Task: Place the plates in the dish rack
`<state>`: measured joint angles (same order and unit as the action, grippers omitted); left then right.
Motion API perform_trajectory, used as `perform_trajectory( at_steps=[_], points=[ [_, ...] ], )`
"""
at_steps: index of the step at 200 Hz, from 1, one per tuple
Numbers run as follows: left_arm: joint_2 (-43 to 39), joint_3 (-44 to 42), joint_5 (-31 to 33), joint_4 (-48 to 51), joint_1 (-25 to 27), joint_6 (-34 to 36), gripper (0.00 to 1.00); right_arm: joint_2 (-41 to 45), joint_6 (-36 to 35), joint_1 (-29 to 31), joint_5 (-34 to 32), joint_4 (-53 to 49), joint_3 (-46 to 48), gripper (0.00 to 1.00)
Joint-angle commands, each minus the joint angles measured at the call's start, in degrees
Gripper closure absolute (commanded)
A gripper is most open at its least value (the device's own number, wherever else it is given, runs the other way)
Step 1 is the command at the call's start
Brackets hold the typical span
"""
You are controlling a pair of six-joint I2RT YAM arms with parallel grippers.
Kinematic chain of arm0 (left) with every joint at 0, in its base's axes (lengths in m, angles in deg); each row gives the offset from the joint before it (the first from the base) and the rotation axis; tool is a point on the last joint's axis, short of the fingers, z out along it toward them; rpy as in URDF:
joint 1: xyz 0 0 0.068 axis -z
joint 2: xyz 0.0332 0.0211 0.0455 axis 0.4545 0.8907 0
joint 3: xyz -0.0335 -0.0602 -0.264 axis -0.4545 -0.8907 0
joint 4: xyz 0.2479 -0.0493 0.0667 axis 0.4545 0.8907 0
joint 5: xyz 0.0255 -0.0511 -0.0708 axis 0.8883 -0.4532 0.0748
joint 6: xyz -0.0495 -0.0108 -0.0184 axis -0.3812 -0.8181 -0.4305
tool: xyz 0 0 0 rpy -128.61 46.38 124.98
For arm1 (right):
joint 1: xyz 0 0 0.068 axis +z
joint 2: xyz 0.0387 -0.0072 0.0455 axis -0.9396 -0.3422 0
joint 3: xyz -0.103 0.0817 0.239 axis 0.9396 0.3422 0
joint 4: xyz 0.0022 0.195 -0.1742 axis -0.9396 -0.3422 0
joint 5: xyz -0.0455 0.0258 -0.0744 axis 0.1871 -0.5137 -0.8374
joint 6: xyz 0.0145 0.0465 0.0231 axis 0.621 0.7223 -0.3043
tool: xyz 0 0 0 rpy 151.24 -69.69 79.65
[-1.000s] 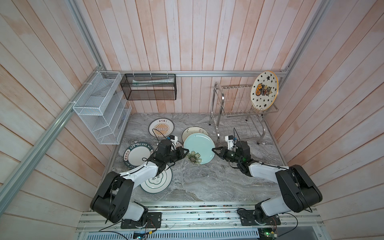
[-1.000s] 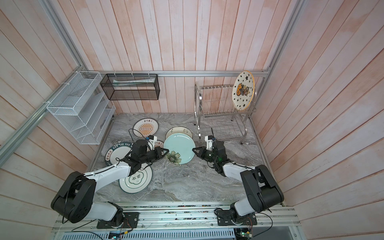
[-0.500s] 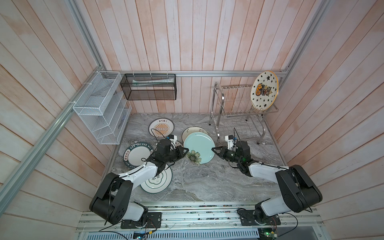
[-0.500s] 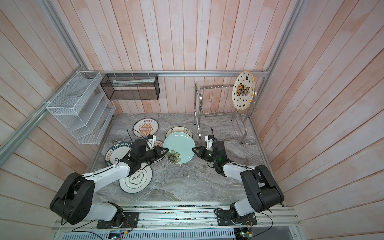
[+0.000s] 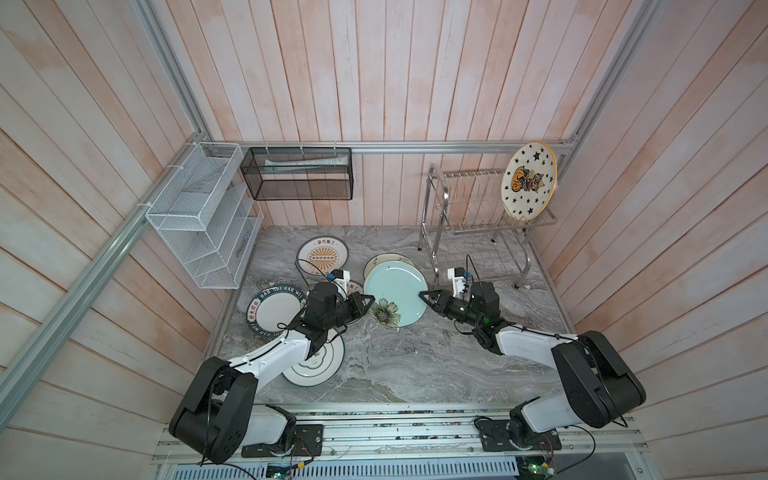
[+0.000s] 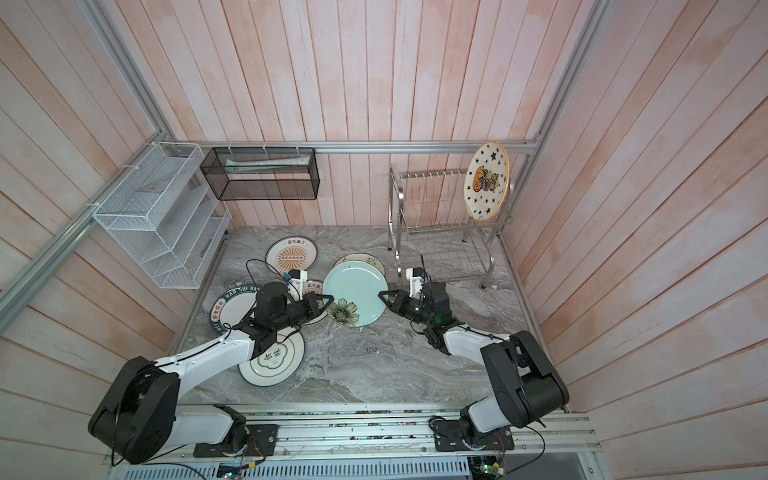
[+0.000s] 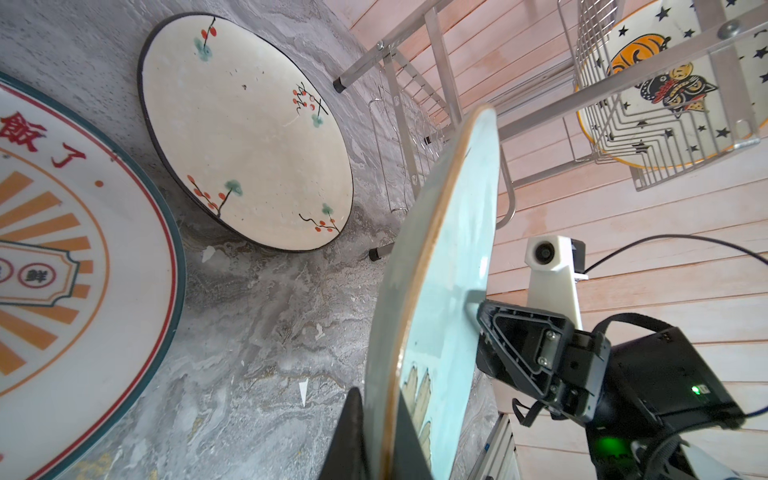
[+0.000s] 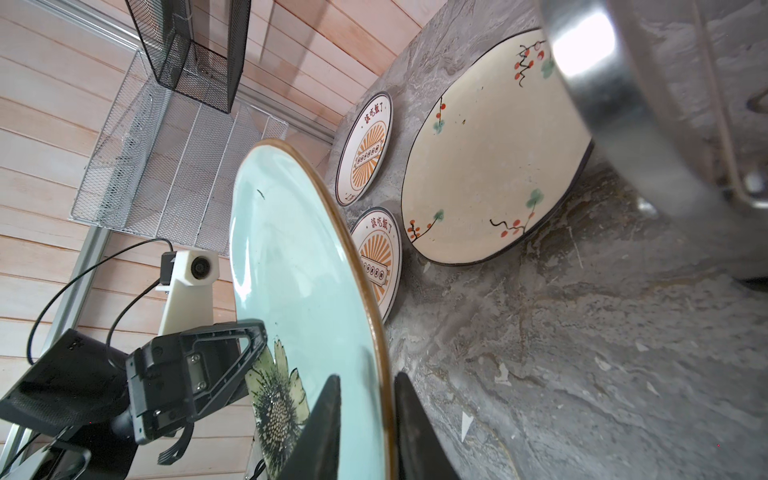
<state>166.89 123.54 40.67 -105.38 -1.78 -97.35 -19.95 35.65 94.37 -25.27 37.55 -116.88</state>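
Observation:
The pale-blue plate [image 5: 395, 291] [image 6: 355, 291] with a flower is tilted up off the table between both arms. My left gripper [image 5: 370, 300] [image 7: 380, 415] is shut on its rim near the flower. My right gripper [image 5: 422, 295] [image 8: 368, 378] straddles the opposite rim, open, with a small gap on the face side. The dish rack [image 5: 436, 216] stands at the back right, with the star plate [image 5: 528, 183] upright in its upper tier. Flat on the table lie a sunburst plate [image 5: 323, 257], a cream plate [image 5: 384, 259], a dark-green lettered plate [image 5: 270, 307] and a green-ringed plate [image 5: 318, 363].
A second sunburst plate [image 8: 376, 266] lies partly under the left arm. A white mesh shelf [image 5: 199, 216] hangs on the left wall and a black mesh box [image 5: 297, 172] on the back rail. The rack's steel tube [image 8: 602, 104] passes close by the right wrist.
The right gripper's jaws have parted around the blue plate's rim. The left gripper keeps its hold, and both arms and the plate have barely moved.

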Motion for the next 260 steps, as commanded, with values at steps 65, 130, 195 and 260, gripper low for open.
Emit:
perform_trajectory(
  at_steps=[65,130,195,260],
  points=[
    [-0.7,0.3,-3.6,-5.6,0.9,0.3,1.0,0.2,1.5,4.6,4.3,9.4,-1.7,0.76],
    [-0.5,0.0,-3.6,-5.4,0.8,0.5,1.0,-0.7,2.0,5.2,4.6,10.6,-2.1,0.87],
    [-0.2,0.4,-3.2,-4.0,0.9,0.6,0.92,0.4,0.1,5.2,3.8,8.2,-3.0,1.0],
    [-1.2,0.4,-2.0,-2.6,0.9,0.9,0.65,4.1,-1.7,5.2,1.8,7.5,-2.0,1.0]
  ],
)
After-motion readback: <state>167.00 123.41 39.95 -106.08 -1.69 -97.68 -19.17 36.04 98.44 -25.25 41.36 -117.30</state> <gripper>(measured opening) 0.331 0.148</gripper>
